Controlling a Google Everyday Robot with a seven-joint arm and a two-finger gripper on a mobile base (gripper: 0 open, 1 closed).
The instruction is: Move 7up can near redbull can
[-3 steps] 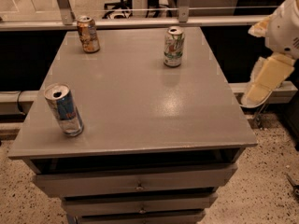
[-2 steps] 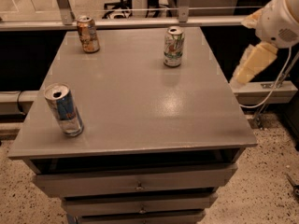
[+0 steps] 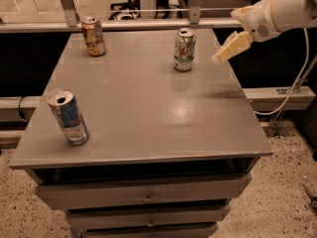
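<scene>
The 7up can (image 3: 184, 49), pale with green lettering and a silver top, stands upright at the far right of the grey table (image 3: 148, 108). The redbull can (image 3: 68, 116), blue and silver, stands at the near left of the table. My gripper (image 3: 229, 48) hangs above the table's right edge, a short way to the right of the 7up can and apart from it. It holds nothing.
An orange-brown can (image 3: 93, 36) stands at the far left corner. Drawers (image 3: 146, 197) sit under the tabletop. A metal rail (image 3: 148, 24) runs behind the table. A cable (image 3: 292, 88) hangs at the right.
My arm has swung leftward and farther away from beside the table's right edge toward the 7up can. The cans have not moved.
</scene>
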